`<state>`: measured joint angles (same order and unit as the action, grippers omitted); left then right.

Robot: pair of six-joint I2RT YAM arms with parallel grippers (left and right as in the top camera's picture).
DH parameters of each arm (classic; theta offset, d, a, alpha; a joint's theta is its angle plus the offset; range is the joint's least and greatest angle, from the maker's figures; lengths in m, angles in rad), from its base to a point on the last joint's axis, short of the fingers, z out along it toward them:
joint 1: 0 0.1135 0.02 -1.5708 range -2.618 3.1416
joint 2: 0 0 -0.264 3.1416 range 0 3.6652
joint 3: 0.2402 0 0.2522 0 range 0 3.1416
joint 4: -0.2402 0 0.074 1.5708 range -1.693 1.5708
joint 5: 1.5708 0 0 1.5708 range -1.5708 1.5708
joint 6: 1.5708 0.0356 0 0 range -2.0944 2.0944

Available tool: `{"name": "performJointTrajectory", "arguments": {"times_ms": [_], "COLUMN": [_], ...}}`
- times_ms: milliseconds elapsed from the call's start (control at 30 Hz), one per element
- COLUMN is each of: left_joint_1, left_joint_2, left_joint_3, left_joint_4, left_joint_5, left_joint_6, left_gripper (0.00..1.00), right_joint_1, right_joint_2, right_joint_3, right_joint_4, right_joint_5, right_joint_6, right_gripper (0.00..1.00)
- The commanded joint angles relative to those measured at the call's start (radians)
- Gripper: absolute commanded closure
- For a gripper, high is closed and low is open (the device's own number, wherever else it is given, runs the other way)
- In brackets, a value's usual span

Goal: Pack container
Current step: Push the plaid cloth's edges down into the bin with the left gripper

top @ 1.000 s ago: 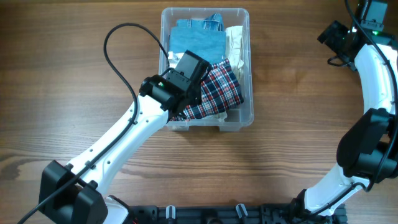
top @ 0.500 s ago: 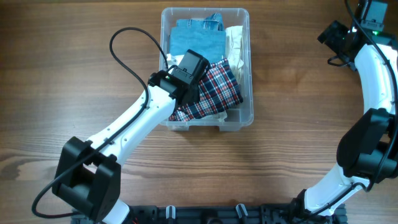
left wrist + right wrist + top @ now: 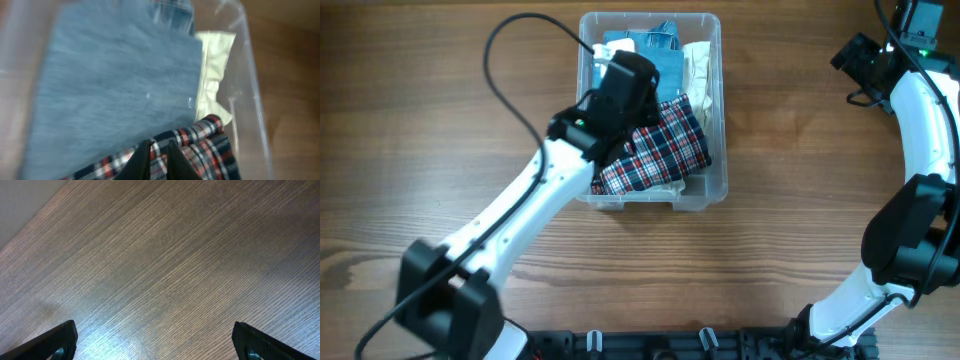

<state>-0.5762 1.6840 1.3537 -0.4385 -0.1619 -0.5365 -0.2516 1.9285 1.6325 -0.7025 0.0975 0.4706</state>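
The brown wood-grain worktop (image 3: 450, 100) carries the task's thing, the clear rectangular plastic container (image 3: 723, 110), at its upper middle. The bin looks light. A wrist catching the near rim on the way out could shove or tip it.

Inside lie a flat blue-grey cloth (image 3: 665, 70), a red, white and navy plaid cloth (image 3: 665, 150) heaped towards the front wall, and a folded cream cloth along the right wall. The plaid cloth sits loosely on top. If a fold is snagged, a rising arm would likely drag it over the wall.

The left fingers (image 3: 141, 162) stand narrow, almost together, just above the plaid cloth's edge. Whether they pinch any of it cannot be told. The right fingers (image 3: 55, 342) are spread wide over bare wood, well apart from the container.

The overhead view gives the whole layout, but the arm hides the left fingertips. The left wrist view shows them and the cream cloth's creases, though it is blurred. The right wrist view shows nothing but wood.
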Motion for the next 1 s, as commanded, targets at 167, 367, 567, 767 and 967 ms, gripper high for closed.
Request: {"name": "performJointTrajectory", "arguments": {"times_ms": [167, 367, 567, 767, 967], "left_joint_1": [-0.066, -0.069, -0.068, -0.065, -0.065], "left_joint_2": [0.247, 0.197, -0.040, -0.214, -0.215], "left_joint_3": [0.008, 0.008, 0.008, 0.008, 0.008], "left_joint_4": [0.087, 0.101, 0.025, -0.127, -0.233], "left_joint_5": [0.042, 0.037, -0.061, -0.090, -0.090], "left_joint_6": [0.009, 0.096, 0.137, 0.137, 0.137], "left_gripper": [0.86, 0.75, 0.00, 0.00, 0.00], "right_joint_1": [0.003, 0.003, 0.003, 0.003, 0.003], "right_joint_2": [0.015, 0.014, 0.015, 0.015, 0.015], "right_joint_3": [-0.005, -0.005, -0.005, -0.005, -0.005], "right_joint_4": [0.002, 0.002, 0.002, 0.002, 0.002], "right_joint_5": [-0.002, -0.002, -0.002, -0.002, -0.002], "right_joint_6": [0.002, 0.002, 0.002, 0.002, 0.002], "right_gripper": [0.00, 0.00, 0.00, 0.00, 0.00]}}
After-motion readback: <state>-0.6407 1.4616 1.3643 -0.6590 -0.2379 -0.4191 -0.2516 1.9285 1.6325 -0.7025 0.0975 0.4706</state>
